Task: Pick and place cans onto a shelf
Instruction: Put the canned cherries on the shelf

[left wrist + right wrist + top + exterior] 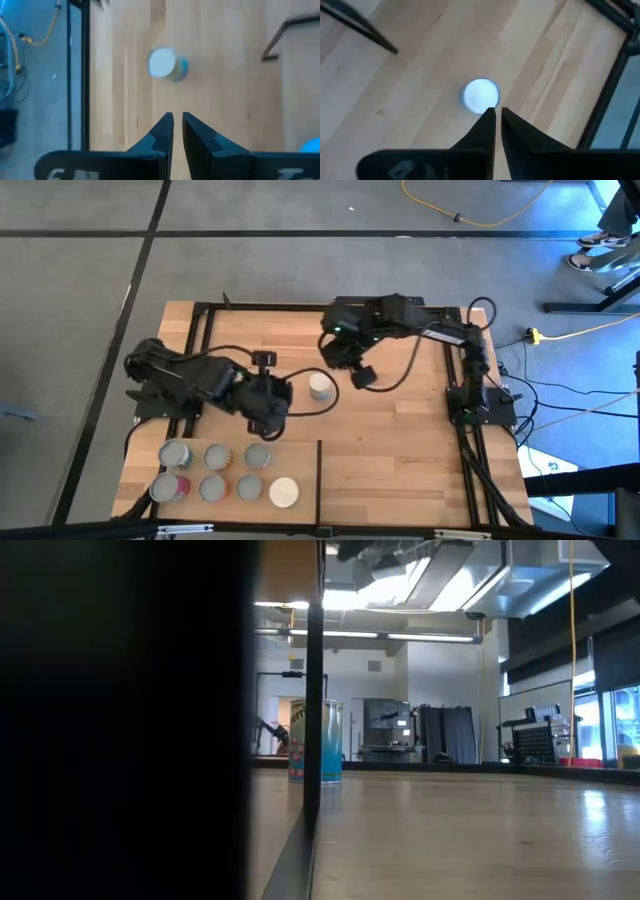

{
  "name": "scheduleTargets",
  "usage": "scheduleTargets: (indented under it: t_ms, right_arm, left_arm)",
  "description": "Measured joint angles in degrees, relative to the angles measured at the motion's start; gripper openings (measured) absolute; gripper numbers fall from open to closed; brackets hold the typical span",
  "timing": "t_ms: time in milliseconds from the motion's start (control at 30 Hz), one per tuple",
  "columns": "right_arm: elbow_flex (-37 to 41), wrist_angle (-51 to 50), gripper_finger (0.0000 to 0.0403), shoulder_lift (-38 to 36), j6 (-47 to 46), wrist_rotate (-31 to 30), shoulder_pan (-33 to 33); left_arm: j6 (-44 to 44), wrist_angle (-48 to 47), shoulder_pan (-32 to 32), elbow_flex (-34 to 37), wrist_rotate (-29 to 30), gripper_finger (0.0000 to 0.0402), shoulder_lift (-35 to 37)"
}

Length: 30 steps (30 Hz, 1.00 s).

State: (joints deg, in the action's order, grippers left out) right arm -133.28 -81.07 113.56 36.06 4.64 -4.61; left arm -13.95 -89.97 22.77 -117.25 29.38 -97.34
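Note:
One can [320, 387] with a white top and a blue label stands upright on the wood tabletop near its middle; it also shows in the low view [318, 743]. My left gripper [288, 393] is shut, just left of it, and sees it ahead [165, 64]. My right gripper [360, 376] is shut, raised, just right of the can [480, 95]. Several cans [215, 470] stand upright on the shelf [300, 465] at the near left, most with grey tops, one with a white top [284, 492].
The shelf's thin black frame [319, 480] runs along its right side and stands as a post in the low view [312, 690]. A black frame [200, 330] borders the table's far and side edges. Bare tabletop [400, 460] lies to the near right.

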Motion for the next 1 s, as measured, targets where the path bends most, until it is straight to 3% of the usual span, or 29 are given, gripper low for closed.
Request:
scheduleTargets:
  t_ms: [300, 767, 900, 1000]
  right_arm:
    - [-0.2, -8.0, 0.0032, -7.2, -1.0, 0.0, 0.0]
    - [-0.3, -8.9, 0.0032, -19.0, -16.8, 0.0, 0.0]
    - [-0.3, -8.9, 0.0032, -21.4, -17.6, 0.0, 0.0]
    - [-0.3, -9.0, 0.0032, -23.1, -17.6, 0.0, 0.0]
  left_arm:
    - [5.5, 0.0, -4.4, 11.3, -0.6, 0.0003, 0.0]
    - [11.5, 6.7, -15.0, 20.1, -0.4, 0.0027, 0.0]
    - [11.6, 10.1, -18.1, 20.3, -4.1, 0.0041, 0.0]
    - [15.8, 14.6, -20.6, 20.3, -10.9, 0.0048, 0.0]
